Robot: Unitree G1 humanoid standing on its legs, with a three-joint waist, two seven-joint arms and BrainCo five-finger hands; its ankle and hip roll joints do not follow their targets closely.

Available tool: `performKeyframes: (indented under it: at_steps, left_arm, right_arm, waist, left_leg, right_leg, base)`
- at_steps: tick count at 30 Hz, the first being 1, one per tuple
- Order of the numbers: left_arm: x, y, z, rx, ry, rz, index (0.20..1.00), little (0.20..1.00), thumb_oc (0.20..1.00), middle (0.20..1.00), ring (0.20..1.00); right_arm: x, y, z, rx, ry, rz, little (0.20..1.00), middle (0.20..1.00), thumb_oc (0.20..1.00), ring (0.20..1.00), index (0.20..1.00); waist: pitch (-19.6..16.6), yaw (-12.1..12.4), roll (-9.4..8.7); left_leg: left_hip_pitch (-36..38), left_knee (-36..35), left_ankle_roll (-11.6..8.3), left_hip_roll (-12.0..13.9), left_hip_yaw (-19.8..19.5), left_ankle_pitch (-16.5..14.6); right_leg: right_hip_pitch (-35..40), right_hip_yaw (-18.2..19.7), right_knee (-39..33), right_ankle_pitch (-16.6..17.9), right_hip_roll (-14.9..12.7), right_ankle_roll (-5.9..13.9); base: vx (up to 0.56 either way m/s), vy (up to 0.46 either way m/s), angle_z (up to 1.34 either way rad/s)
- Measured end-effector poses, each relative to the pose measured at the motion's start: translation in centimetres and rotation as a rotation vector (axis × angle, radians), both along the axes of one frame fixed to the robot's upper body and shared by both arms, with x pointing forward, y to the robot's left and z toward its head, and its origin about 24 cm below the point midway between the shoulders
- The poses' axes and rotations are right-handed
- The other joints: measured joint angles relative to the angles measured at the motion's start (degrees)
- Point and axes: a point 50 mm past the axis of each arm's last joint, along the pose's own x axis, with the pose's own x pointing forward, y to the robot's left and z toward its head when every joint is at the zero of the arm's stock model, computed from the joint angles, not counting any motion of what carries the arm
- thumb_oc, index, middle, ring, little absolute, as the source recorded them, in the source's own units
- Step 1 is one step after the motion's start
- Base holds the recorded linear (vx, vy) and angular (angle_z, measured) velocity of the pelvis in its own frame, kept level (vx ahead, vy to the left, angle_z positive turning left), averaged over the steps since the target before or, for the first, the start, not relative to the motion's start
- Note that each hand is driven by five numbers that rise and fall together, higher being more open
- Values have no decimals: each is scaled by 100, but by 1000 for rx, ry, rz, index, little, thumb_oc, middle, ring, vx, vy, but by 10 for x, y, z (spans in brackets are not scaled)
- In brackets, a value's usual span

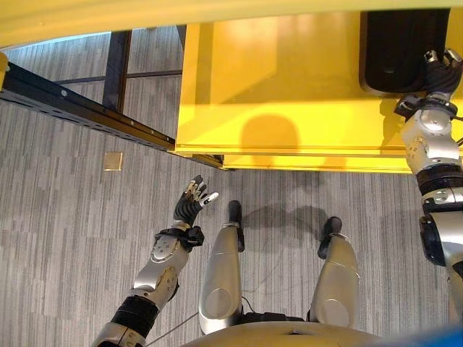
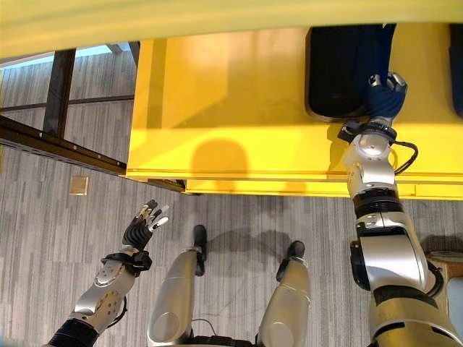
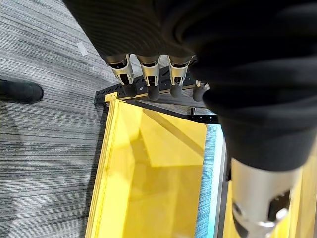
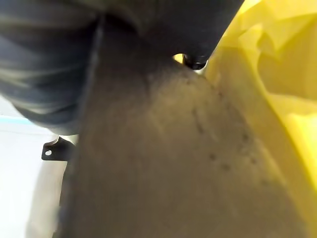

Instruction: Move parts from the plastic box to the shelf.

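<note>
- A yellow shelf (image 1: 289, 79) spans the scene from 12 to 2 o'clock, with a black metal rail (image 1: 87, 108) running off toward 10 o'clock over the grey carpet floor (image 1: 65, 217).
- A small tan square (image 1: 113, 160) lies on the carpet at 9 o'clock.
- A black part (image 2: 340, 69), flat with rounded corners, lies on the shelf at 1 o'clock.
- The right robot hand (image 2: 383, 90) rests at that part's near edge; whether its fingers grip it cannot be told.
- The left robot hand (image 1: 194, 199) hangs at 7 o'clock over the floor, fingers straight and apart, empty.

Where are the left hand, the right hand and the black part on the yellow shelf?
left hand (image 1: 189, 210): left eye view, ribbed back.
right hand (image 2: 383, 97): right eye view, ribbed back.
black part (image 2: 336, 69): right eye view, top face.
</note>
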Motion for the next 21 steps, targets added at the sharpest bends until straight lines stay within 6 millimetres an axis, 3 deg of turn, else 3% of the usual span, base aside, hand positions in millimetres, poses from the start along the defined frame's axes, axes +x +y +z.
performKeyframes:
  at_steps: [16, 17, 18, 21]
  left_arm:
    - [0, -1, -1, 6, 4, -10, 1000, 1000, 1000, 1000, 1000]
    - [0, -1, -1, 6, 4, -9, 1000, 1000, 1000, 1000, 1000]
    - [0, -1, -1, 6, 4, -10, 1000, 1000, 1000, 1000, 1000]
    - [0, -1, -1, 6, 2, -9, 1000, 1000, 1000, 1000, 1000]
  right_arm:
    - [-6, -16, 3, -35, 12, -41, 200, 200, 200, 200, 200]
    - [-6, -16, 3, -40, 13, -42, 683, 683, 683, 683, 683]
    - [-6, -16, 3, -41, 14, -42, 1000, 1000, 1000, 1000, 1000]
    - [-6, -16, 3, -43, 12, -42, 1000, 1000, 1000, 1000, 1000]
  waist:
    - [7, -15, -13]
    - [7, -16, -13]
    - [8, -18, -14]
    - [10, -18, -17]
  left_leg:
    - [-29, 3, 2, 2, 61, 0]
    - [-29, 3, 1, 2, 62, 0]
    - [-29, 2, 1, 2, 62, 0]
    - [-29, 2, 1, 2, 63, 1]
  right_leg:
    - [-126, 88, 78, -1, 0, -2]
    - [-126, 88, 80, -2, 0, -3]
    - [-126, 88, 85, -3, 0, -3]
    - [-133, 91, 95, -4, 0, -6]
  base:
    - [-1, -1, -1]
    - [0, 0, 0]
    - [0, 0, 0]
    - [0, 0, 0]
